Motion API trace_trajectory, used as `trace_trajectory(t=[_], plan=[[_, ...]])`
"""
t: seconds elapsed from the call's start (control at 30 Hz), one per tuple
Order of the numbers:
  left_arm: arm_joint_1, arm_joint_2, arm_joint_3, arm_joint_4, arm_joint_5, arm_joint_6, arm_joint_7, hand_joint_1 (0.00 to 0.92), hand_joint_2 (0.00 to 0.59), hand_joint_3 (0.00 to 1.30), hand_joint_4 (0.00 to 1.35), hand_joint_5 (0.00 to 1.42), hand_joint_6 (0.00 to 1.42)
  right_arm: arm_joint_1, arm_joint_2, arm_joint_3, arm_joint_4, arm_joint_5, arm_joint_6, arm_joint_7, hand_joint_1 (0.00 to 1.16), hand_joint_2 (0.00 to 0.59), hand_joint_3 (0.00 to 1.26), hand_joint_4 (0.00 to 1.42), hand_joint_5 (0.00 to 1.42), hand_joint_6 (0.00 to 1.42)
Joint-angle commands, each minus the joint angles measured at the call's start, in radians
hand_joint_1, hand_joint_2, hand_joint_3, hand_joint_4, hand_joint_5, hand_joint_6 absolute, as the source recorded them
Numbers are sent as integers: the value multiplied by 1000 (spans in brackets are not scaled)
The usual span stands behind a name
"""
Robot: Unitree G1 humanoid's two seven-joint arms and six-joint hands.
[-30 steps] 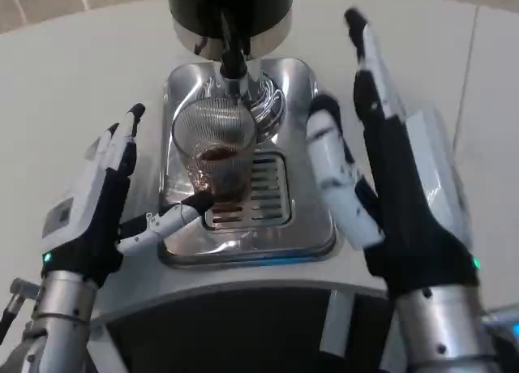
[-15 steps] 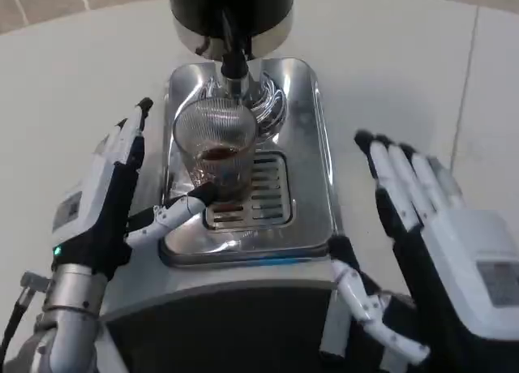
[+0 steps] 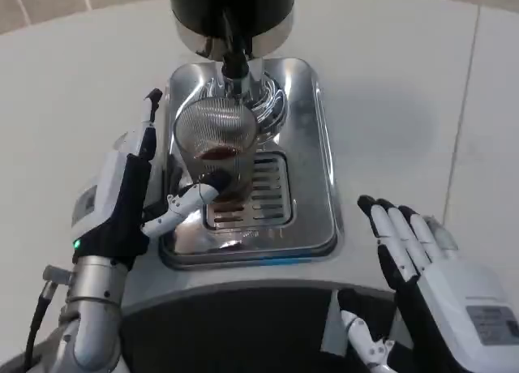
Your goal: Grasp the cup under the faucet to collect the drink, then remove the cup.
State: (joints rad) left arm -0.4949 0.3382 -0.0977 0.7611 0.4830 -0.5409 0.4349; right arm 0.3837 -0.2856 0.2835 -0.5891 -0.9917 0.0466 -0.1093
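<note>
Sitting on the shiny steel drip tray (image 3: 312, 158) by its slotted grate, under the black faucet (image 3: 233, 58), the ribbed clear glass cup (image 3: 215, 150) with dark drink looks fragile, slippery and spill-prone, so grip mid-wall; left hand (image 3: 130, 196) seemingly thumb-touching it, not yet closed, right hand (image 3: 430, 267) spread, holding nothing.

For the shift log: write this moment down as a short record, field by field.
cup: clear ribbed glass on the drip tray, under the faucet
contents: a little dark drink at the bottom
left hand: beside the cup, thumb tip at its base, fingers spread; not closed around it
right hand: open, over the table to the right of the tray, holding nothing
task state: cup not yet removed
</note>
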Motion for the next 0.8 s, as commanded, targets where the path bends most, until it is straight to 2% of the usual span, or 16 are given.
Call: trace_trajectory(t=[0.03, 0.3, 0.57, 0.8], plan=[[-27, -14, -17, 36, 8, -6, 30, 136, 28, 0, 0, 91, 78, 14, 8, -6, 5, 12, -24, -8, 245, 527, 0, 0, 0, 0], [-74, -25, -43, 101, 18, 16, 72, 267, 45, 0, 0, 121, 112, 17, 19, -12, -2, 32, -19, 12, 201, 503, 0, 0, 0, 0], [-96, -32, -57, 130, 20, 16, 102, 314, 55, 0, 0, 153, 143, 6, 28, -13, -7, 43, -14, 34, 191, 503, 0, 0, 0, 0], [-107, -41, -75, 148, 23, 30, 120, 379, 66, 0, 0, 236, 211, 3, 46, -15, -12, 40, -6, 59, 156, 494, 0, 0, 0, 0]])
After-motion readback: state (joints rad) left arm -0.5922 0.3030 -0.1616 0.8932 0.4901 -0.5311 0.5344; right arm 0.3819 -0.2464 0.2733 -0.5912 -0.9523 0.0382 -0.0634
